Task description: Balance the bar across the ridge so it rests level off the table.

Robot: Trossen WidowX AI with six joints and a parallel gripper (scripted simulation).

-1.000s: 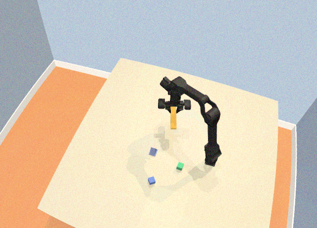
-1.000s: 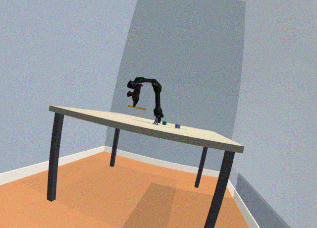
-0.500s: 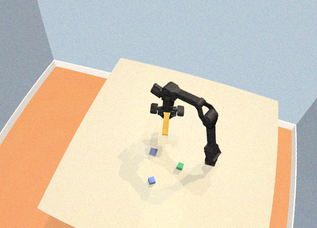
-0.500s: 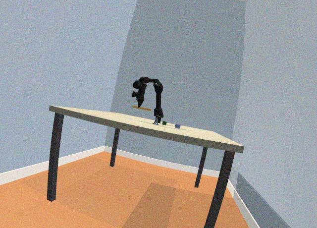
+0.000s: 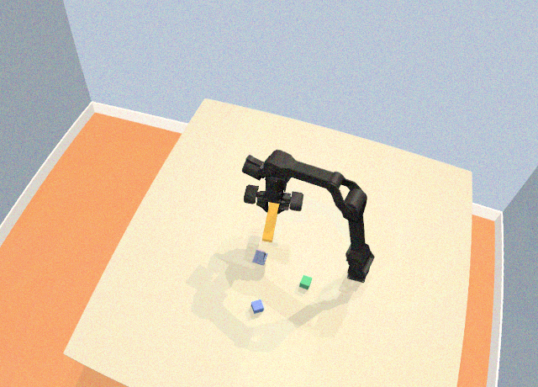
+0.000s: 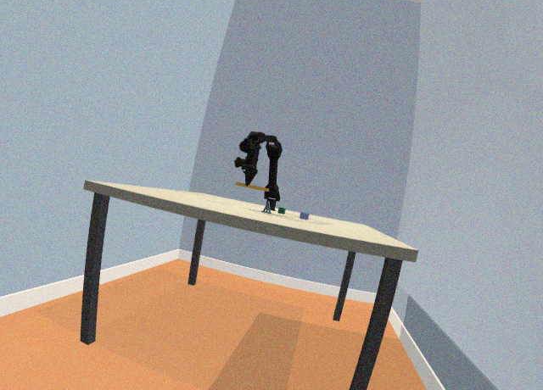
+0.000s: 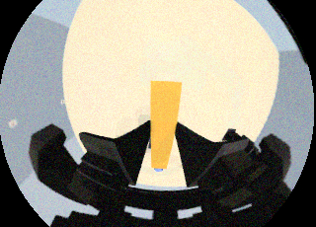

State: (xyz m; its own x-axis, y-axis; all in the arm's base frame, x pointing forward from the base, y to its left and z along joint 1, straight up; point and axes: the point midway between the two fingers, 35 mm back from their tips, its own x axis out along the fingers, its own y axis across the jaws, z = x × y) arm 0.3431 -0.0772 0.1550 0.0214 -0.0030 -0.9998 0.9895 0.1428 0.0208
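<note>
The orange-yellow bar (image 5: 270,226) (image 6: 259,187) (image 7: 165,104) is held in the air, roughly parallel to the table top in the exterior view. My gripper (image 5: 273,209) (image 6: 248,185) (image 7: 162,123) is shut on it, with the bar running out between the fingers. The small blue-grey ridge (image 5: 260,257) (image 6: 267,208) stands on the table, lower than the bar and a little beyond its near end in the top view. Nothing rests on the ridge. In the wrist view the ridge is mostly or wholly hidden behind the fingers and bar.
A green cube (image 5: 305,281) (image 6: 281,210) lies on the table (image 5: 382,331) (image 6: 175,197) between the ridge and the arm's base. A blue cube (image 5: 257,305) (image 6: 304,215) lies on the ridge's other side from the bar. Shadows of the arm fall around the ridge.
</note>
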